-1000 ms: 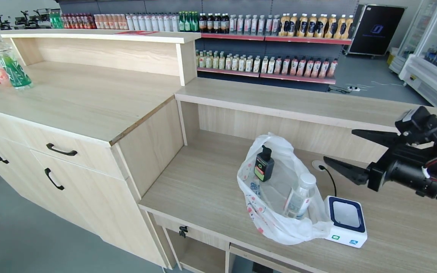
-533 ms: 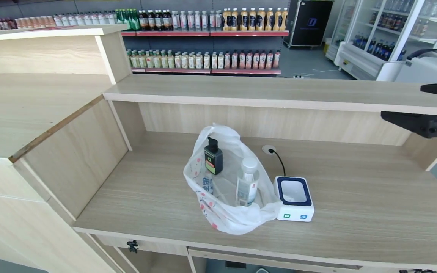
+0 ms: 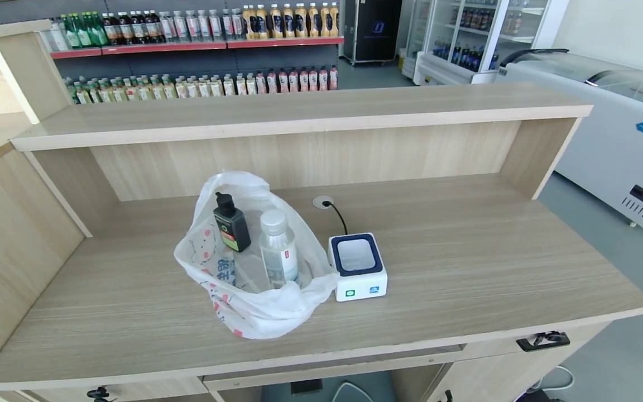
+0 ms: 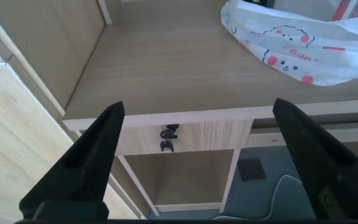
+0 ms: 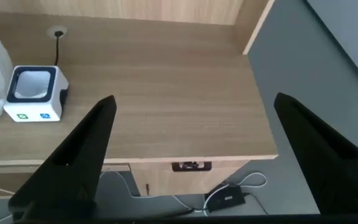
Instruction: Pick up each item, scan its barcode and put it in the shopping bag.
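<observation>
The white printed plastic shopping bag [image 3: 265, 312] holds a black pump bottle [image 3: 231, 226] and a clear plastic bottle [image 3: 278, 251]; the right gripper [image 5: 194, 98] has backed off, spread and empty like the left gripper [image 4: 197, 109], so that drop looks done.

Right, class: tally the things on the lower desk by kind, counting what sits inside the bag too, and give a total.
bag: 1
bottles: 2, a black bottle and a clear bottle, both in the bag
scanner: 1
cable: 1, running to the scanner
total: 5
</observation>
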Available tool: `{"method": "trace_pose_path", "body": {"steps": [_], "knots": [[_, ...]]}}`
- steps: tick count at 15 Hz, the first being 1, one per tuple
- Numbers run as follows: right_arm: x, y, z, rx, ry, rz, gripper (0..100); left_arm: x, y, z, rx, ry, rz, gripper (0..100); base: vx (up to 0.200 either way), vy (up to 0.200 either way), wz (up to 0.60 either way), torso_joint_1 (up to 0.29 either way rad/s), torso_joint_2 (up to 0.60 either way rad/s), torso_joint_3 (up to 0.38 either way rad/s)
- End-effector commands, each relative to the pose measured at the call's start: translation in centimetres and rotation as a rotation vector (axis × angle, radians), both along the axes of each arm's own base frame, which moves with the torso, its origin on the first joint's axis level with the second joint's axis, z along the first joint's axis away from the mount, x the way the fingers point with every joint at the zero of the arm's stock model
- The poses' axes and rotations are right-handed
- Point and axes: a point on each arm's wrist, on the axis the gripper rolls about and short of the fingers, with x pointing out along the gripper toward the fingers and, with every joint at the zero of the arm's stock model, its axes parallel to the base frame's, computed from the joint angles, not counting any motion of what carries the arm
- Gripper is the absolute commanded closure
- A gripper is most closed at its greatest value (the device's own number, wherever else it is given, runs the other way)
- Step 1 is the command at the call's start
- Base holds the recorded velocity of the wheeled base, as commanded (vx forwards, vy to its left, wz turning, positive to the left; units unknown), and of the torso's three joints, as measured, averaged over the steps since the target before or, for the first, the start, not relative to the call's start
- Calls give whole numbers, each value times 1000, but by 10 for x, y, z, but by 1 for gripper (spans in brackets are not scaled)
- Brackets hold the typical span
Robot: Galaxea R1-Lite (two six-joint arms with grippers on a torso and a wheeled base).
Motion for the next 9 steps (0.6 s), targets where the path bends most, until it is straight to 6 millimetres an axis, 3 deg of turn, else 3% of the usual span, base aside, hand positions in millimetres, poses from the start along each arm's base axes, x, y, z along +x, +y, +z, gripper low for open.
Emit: {"method": "trace_pose_path", "body": {"steps": [1,2,3,6,7,9], "knots": [[-45,1,-71,19,12,-87,0,0,0,0,0,0,1,0,0,0,0,-22,80,41],[-47,1,-87,17,21,-100,0,0,0,0,0,0,1,0,0,0,0,0,0,0],[-51,0,-124,17,16,-103,0,0,0,0,0,0,1,0,0,0,0,0,0,0],[-59,1,-189,-27,-66,-75,0,0,0,0,0,0,1,0,0,0,0,0,0,0],[-69,1,-204,-32,-11,-79,0,0,0,0,0,0,1,0,0,0,0,0,0,0],[-78,0,-206,15,-64,-25,0,0,0,0,0,0,1,0,0,0,0,0,0,0]]}}
